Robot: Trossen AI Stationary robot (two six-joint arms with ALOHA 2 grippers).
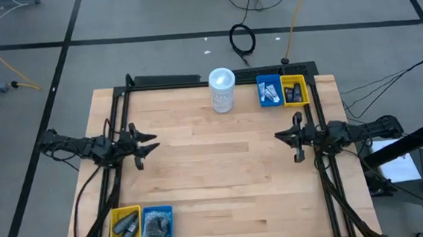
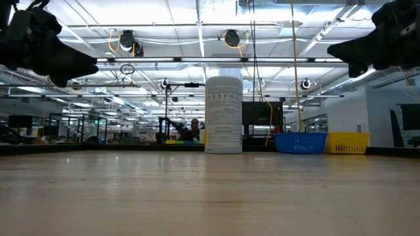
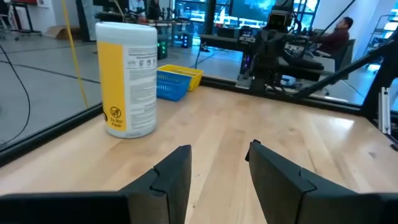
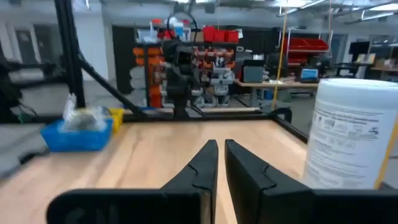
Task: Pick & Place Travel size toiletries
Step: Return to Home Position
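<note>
Left pincer [image 1: 150, 144]: raised above the counter [image 1: 216, 178] at its left edge, fingers [image 3: 174, 177] moderately apart, holding nothing.
Right pincer [image 1: 281, 136]: raised at the right edge, facing the left one across the wood; fingers [image 4: 202, 165] drawn to a thin slit, holding nothing.
Toiletries by the right pincer: white tubes [image 1: 270, 92] lie in the far blue bin [image 1: 262, 101] and dark items [image 1: 294, 92] in the far yellow bin [image 1: 304, 89]. The two bins touch, off to this pincer's side at the far right corner.
Toiletries by the left pincer: grey bottles [image 1: 126, 226] in the near yellow bin [image 1: 114, 219] and dark wrapped bundles [image 1: 157, 225] in the near blue bin [image 1: 169, 211] beside it, off to this pincer's other side at the near left corner.
Standing in the way: a tall white canister [image 1: 222, 90], upright at the far edge, near the far blue bin and closer to the right pincer than the left.
Edges: dark frame rails [image 1: 122, 125] run along the left, right and far sides — each arm reaches in over one.
Open room: bare wood stretches between the two pincers and on to the near edge.
</note>
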